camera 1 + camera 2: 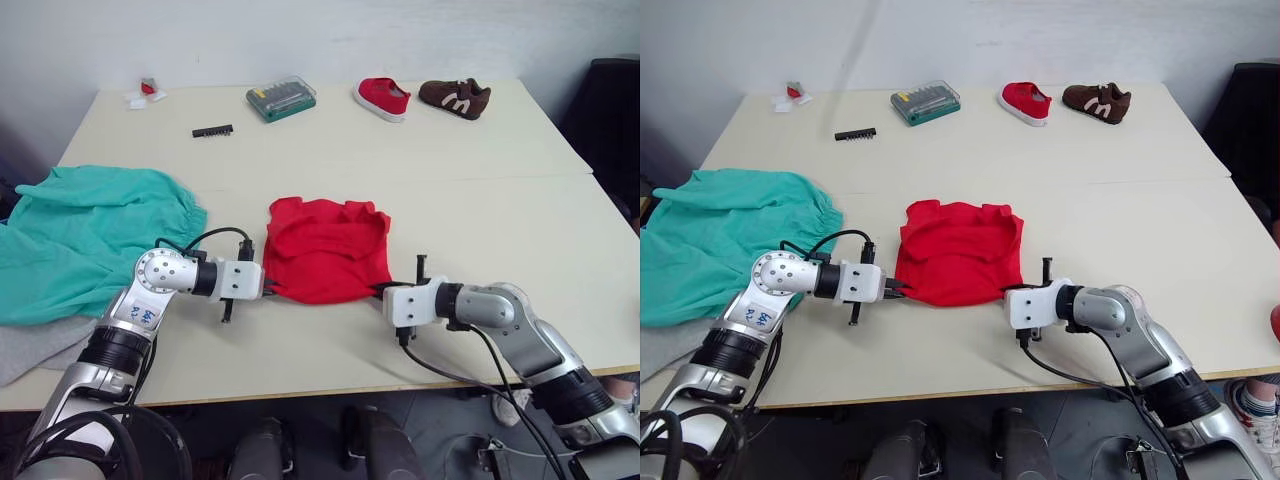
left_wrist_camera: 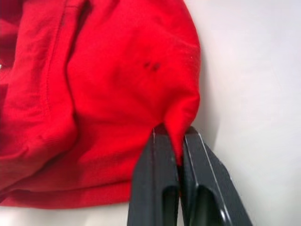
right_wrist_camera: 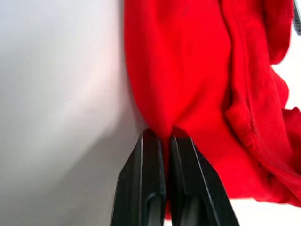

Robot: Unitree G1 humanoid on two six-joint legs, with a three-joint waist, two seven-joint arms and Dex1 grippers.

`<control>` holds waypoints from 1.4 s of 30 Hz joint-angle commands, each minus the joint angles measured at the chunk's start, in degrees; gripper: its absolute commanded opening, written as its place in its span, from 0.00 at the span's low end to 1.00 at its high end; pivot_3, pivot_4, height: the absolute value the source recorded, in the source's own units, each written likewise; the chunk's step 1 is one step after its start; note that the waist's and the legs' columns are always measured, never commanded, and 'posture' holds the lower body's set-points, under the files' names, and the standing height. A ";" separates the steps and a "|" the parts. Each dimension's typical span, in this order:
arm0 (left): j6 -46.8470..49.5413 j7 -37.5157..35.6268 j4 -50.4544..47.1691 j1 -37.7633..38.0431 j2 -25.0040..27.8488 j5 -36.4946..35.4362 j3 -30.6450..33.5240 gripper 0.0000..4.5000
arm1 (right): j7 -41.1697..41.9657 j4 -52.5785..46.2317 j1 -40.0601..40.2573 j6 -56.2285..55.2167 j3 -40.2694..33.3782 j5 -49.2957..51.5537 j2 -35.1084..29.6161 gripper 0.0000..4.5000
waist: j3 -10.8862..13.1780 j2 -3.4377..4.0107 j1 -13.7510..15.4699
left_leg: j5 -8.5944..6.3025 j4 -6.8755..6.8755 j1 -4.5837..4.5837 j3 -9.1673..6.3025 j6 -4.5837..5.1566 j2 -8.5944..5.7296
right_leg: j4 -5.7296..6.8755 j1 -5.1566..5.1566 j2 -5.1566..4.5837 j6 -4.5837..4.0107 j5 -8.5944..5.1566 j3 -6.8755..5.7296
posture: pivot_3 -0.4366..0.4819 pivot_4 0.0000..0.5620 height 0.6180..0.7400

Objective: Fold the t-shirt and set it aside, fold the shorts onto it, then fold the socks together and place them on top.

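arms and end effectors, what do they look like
Both arms are silver-grey metal with black ribbed joint rings and white wrist blocks; black cables loop along them. The left arm has a round silver joint cap and a blue-marked sticker. Left end effector and right end effector have slim black fingers.

Lab or test room: plain white wall, bare beige counter [image 1: 480,200] with staged props, namely screwdriver bit case [image 1: 281,98], loose bit strip [image 1: 212,131], red shoe [image 1: 381,98], brown shoe [image 1: 455,97].
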 commanded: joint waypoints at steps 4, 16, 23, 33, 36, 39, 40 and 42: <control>8.74 -4.28 -17.75 10.90 7.14 -8.03 3.35 0.01 | 5.43 -15.70 11.69 3.51 -5.41 8.69 -6.57 0.00 | 0.00 0.00 -0.01 | -0.04 -0.03 0.08 -0.03 -0.05 0.02 | -0.02 0.05 0.02 0.00 -0.06 0.01 | 0.48 0.27 1.00; 15.57 2.29 -22.51 18.30 6.32 -9.46 5.18 0.30 | 1.47 -18.48 17.93 7.00 -7.33 7.87 -5.92 0.25 | 0.01 -0.01 0.25 | -0.33 -0.18 0.69 -0.18 -0.04 0.04 | -0.26 0.76 0.01 -0.16 -0.13 -0.02 | 0.48 0.27 1.00; 30.50 -3.51 -24.76 18.94 10.89 -23.07 11.51 0.80 | 5.58 -27.36 23.92 19.29 -15.06 24.46 -7.58 0.57 | 0.01 -0.01 0.16 | -0.40 -0.19 0.68 -0.22 -0.07 0.06 | -0.28 0.78 0.01 -0.12 -0.22 -0.09 | 0.48 0.27 1.00; 34.22 -9.39 -17.98 7.04 10.25 -22.58 7.79 0.40 | 1.89 -27.46 16.16 35.87 -16.66 38.11 -4.54 0.04 | 0.01 -0.01 0.30 | -0.64 -0.20 0.72 -0.35 -0.07 0.05 | -0.38 0.90 0.00 -0.17 -0.22 -0.16 | 0.48 0.27 1.00; 33.07 -11.02 -16.46 5.30 9.32 -20.38 5.05 0.18 | 1.26 -24.40 14.22 34.14 -11.85 32.70 -3.71 0.00 | 0.01 -0.02 0.24 | -0.48 -0.20 0.66 -0.31 -0.08 0.04 | -0.42 0.85 0.01 -0.17 -0.23 -0.19 | 0.48 0.27 1.00; 29.44 -11.18 -13.87 3.31 7.87 -16.49 2.32 0.01 | 0.41 -21.82 12.38 33.42 -8.22 29.35 -1.91 0.00 | 0.01 -0.02 0.12 | -0.49 -0.20 0.59 -0.27 -0.08 0.04 | -0.44 0.79 0.02 -0.16 -0.24 -0.19 | 0.48 0.27 1.00; 28.35 -10.83 -12.68 2.47 7.24 -15.04 1.46 0.01 | 0.60 -21.12 11.93 32.81 -7.03 28.13 -1.65 0.00 | 0.01 -0.02 0.14 | -0.49 -0.19 0.58 -0.25 -0.07 0.03 | -0.42 0.77 0.02 -0.16 -0.24 -0.18 | 0.48 0.27 1.00; 25.88 -10.12 -9.91 0.70 5.73 -12.05 -0.20 0.01 | 0.94 -19.53 11.55 31.47 -4.75 25.29 -1.52 0.00 | 0.01 -0.02 0.16 | -0.46 -0.16 0.56 -0.26 -0.05 0.03 | -0.40 0.76 0.02 -0.15 -0.24 -0.19 | 0.48 0.27 1.00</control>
